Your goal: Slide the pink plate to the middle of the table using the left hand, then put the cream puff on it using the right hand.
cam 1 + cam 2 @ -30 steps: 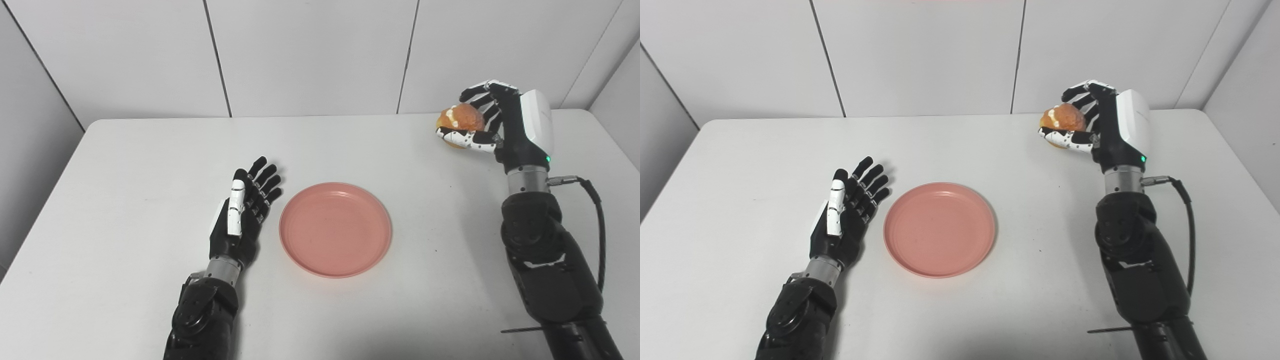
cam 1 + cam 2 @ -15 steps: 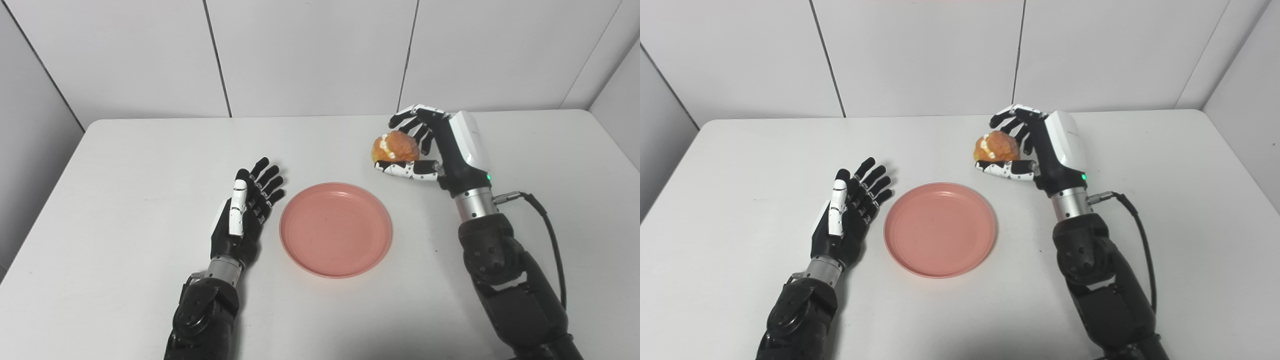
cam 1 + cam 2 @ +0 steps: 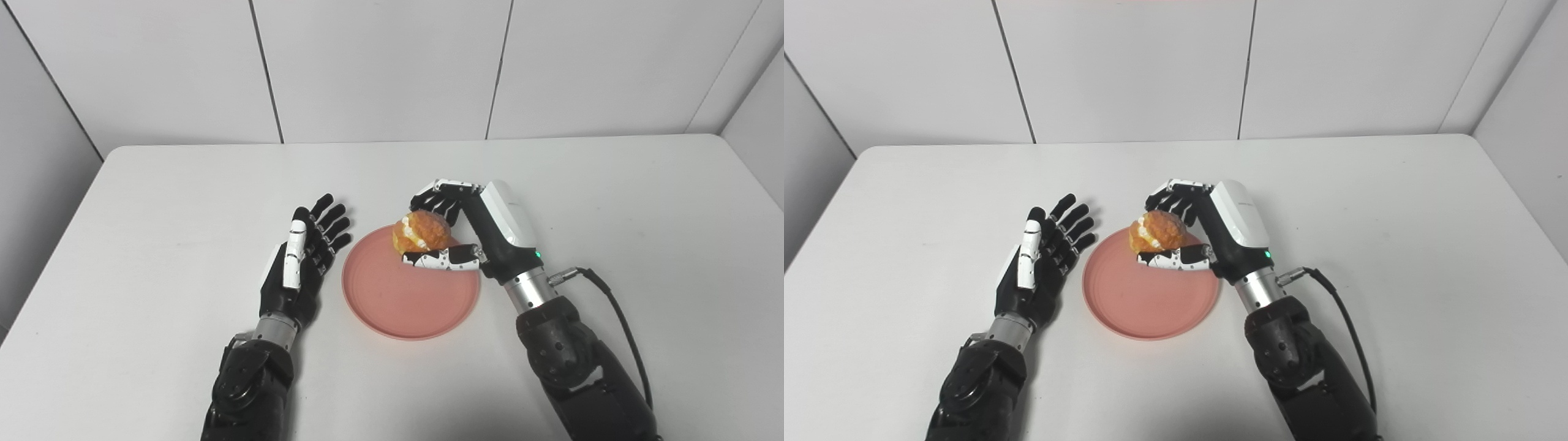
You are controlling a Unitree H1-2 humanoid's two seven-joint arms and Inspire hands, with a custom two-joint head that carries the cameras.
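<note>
white table (image 3: 184, 184), fingers (image 3: 438, 199) round cream puff (image 3: 421, 231)

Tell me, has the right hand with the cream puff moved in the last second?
Yes. The right hand, shut on the cream puff, moved left and nearer, from the table's far right to above the pink plate.

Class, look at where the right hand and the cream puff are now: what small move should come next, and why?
Probably lower it a little and open the fingers. The right hand holds the cream puff over the far part of the pink plate, and the left hand waits open beside it.
</note>
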